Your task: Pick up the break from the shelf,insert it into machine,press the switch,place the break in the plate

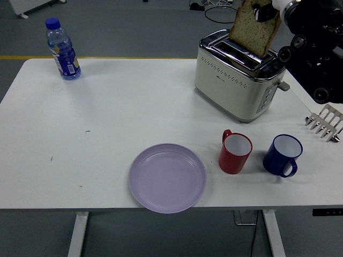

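Right hand (268,9): we've got it up at the top right, over the toaster, fingers pinched on the upper part of the bread slice from its right side. Only the top of the hand is cut off by the frame, so we see much of it, with the fingers on the slice.
Bread slice (253,29): hanging tilted in that grip, its lower edge right at the toaster's slots. We can't tell if it's actually in a slot or just touching the top.
Toaster (236,77): cream and chrome, far right part of the table (107,123), lever side facing the right edge.
Rack (325,122): little metal shelf thing at the right edge, nothing in it.
Plate (167,178): lavender, near edge, middle.
Mugs: red mug (235,152) and blue mug (282,155) side by side just right of the plate, not touching.
Water bottle (62,49): upright, far left corner.
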`<state>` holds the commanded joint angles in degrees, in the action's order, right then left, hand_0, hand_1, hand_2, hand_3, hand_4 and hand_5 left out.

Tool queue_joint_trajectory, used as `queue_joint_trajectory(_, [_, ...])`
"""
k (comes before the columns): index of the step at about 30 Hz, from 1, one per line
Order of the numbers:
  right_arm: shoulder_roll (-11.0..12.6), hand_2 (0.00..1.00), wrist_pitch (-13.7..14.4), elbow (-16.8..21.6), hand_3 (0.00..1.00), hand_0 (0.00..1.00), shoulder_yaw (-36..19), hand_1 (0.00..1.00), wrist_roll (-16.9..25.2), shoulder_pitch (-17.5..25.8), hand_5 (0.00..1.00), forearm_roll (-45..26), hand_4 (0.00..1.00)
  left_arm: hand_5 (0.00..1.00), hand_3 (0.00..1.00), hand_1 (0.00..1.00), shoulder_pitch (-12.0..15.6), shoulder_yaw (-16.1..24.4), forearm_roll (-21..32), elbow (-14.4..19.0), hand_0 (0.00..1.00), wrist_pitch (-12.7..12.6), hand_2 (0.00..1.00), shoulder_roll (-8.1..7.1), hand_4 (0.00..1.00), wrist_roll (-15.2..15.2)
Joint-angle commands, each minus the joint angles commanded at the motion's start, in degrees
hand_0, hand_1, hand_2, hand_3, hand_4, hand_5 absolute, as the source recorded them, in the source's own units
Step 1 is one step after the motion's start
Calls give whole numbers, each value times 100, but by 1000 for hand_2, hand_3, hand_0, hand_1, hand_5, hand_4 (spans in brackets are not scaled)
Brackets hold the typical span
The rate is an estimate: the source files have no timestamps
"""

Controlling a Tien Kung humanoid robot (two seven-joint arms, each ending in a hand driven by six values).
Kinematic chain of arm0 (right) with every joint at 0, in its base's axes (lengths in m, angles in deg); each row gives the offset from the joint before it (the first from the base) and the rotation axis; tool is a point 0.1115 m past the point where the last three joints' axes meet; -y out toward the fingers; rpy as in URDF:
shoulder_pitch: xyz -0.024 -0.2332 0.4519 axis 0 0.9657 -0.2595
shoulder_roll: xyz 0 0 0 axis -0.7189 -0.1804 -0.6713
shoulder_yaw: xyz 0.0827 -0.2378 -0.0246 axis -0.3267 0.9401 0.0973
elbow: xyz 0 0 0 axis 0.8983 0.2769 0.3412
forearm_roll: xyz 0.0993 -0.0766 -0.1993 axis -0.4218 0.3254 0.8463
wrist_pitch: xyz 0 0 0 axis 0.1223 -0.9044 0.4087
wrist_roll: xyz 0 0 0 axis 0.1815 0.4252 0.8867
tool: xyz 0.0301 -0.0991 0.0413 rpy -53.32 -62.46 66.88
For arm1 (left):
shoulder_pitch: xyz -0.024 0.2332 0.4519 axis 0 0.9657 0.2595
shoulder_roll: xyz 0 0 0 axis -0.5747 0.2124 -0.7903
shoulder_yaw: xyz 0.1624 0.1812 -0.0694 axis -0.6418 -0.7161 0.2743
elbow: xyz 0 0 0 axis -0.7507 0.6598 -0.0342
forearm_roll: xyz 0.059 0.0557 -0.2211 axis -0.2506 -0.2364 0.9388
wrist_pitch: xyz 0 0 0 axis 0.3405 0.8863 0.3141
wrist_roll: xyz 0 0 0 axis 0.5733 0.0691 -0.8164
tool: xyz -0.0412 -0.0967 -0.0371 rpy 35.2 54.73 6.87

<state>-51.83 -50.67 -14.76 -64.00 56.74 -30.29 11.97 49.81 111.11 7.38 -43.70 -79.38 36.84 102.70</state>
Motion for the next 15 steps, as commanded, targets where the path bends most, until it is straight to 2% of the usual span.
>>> queue_joint_trajectory(8, [-269, 351, 37, -373, 458, 201, -22, 238, 26, -97, 2, 12, 289, 819, 509, 446, -40, -26, 56, 0, 624, -22, 457, -10, 259, -15])
queue_joint_trajectory(15, [-388, 350, 79, -542, 458, 207, -2, 238, 66, -107, 2, 57, 301, 818, 509, 447, -57, -27, 54, 0, 624, -22, 456, -12, 260, -9])
